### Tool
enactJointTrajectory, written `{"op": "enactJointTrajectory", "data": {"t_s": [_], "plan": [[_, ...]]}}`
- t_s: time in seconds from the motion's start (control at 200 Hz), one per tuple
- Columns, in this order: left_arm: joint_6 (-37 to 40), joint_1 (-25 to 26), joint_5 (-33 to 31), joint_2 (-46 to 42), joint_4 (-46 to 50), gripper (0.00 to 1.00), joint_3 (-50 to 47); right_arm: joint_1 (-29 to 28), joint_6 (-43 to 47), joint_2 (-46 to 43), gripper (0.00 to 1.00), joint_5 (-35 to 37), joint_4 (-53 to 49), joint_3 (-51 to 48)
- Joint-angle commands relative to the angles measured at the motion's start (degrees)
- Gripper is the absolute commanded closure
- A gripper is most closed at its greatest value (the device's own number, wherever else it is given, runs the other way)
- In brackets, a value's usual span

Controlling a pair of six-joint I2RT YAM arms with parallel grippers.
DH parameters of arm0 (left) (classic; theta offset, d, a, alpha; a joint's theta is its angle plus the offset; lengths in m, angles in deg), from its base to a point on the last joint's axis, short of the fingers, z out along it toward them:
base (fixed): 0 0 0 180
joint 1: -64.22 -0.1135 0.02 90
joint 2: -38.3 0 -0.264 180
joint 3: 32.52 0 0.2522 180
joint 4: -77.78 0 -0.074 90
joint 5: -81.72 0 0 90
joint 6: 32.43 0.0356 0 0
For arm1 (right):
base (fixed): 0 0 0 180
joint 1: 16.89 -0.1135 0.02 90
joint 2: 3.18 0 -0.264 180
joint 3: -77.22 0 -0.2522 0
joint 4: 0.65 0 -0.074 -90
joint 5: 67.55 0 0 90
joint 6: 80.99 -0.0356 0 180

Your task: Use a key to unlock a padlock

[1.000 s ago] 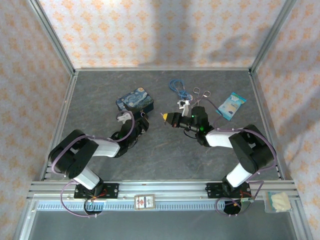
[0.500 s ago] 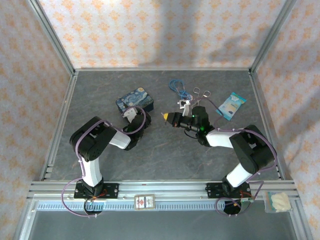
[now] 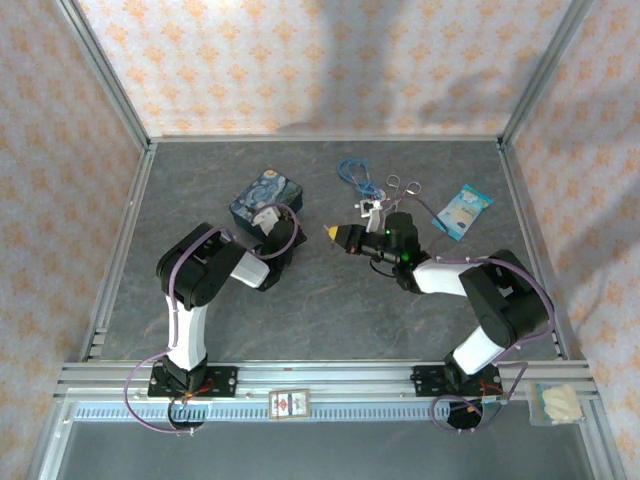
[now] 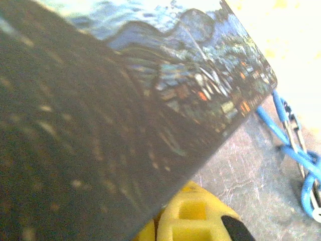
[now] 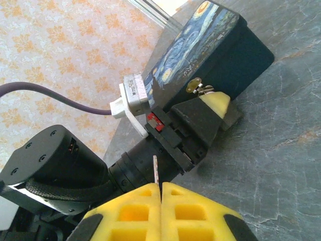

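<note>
The left claw (image 3: 284, 229) has moved sideways beside the tin (image 3: 262, 193), grip unclear; right claw (image 5: 161, 193) pinches the key (image 5: 155, 169).

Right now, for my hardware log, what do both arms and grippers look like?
The left arm and right arm have white shells, black joints and black bases; a purple cable loops along each. A green light glows on the right arm. The right gripper has yellow fingers with square recesses; the left gripper is black with a white connector.
</note>
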Motion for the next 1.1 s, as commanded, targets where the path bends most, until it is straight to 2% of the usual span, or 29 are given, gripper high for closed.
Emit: {"op": "enactJointTrajectory", "data": {"t_s": [0.0, 0.32, 0.475, 0.706, 0.966, 1.096], "plan": [[0.4, -1.3, 4.2, -1.0, 1.2, 1.0, -2.2, 0.5, 0.4, -0.2, 1.0, 0.1, 1.6, -1.0], [-9.4, -6.0, 25.0, -10.9, -5.0, 1.0, -9.5, 0.5, -3.4, 4.2, 1.0, -2.2, 6.6, -2.2], [-15.9, -7.0, 32.0, -15.4, -7.6, 1.0, -12.8, 0.4, -6.6, 6.2, 1.0, -4.4, 11.7, -3.7], [-23.3, -7.2, 34.6, -21.0, -13.9, 1.0, -18.6, -2.5, -12.6, 11.0, 1.0, -5.5, 20.3, -4.1], [-24.7, -7.1, 34.7, -23.3, -16.5, 1.0, -21.0, -4.6, -24.4, 17.8, 1.0, -6.3, 38.2, -4.4], [-25.1, -7.0, 34.3, -22.9, -17.6, 1.0, -21.2, -6.5, -25.5, 19.7, 1.0, -5.7, 39.3, -3.3]]}}
